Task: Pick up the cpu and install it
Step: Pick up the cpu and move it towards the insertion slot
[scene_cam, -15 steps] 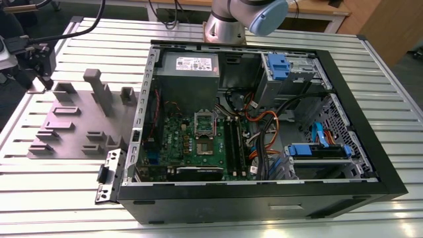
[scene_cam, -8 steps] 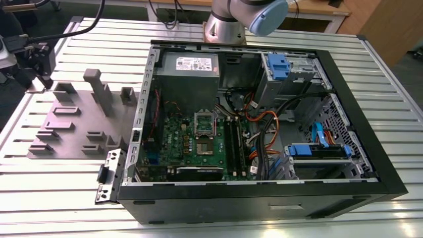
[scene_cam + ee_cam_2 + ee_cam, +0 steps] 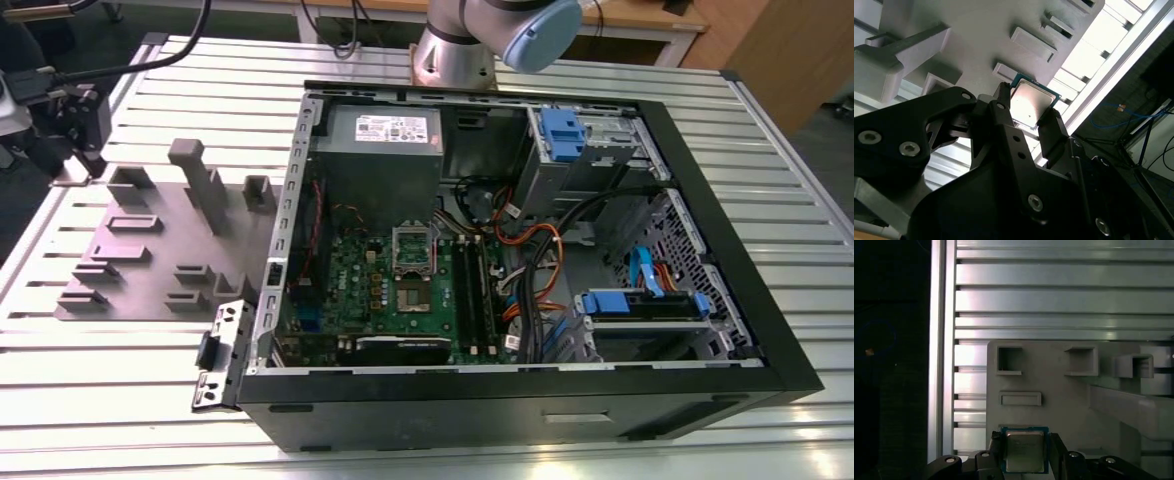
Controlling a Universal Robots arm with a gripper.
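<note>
On the bench [image 3: 747,150], the open computer case [image 3: 534,410] lies beside the grey fixture tray [image 3: 147,250]. At that tray's corner, the hand [image 3: 1025,460] is clamped narrowly on the cpu [image 3: 1025,449], a finger on each side. Grasp judged made; installation in the case outstanding.

Silver arm tube [image 3: 449,58] with blue-grey joint cap [image 3: 541,35], matte black gripper [image 3: 1029,107] — angular linked fingers [image 3: 1004,131], round silver screw heads [image 3: 1035,202]

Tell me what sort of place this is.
Probably a robotics lab or test bench for computer assembly: an opened computer case lies on a slotted aluminium table, beside a grey fixture plate of part holders, and the gripper clasps the cpu.
</note>
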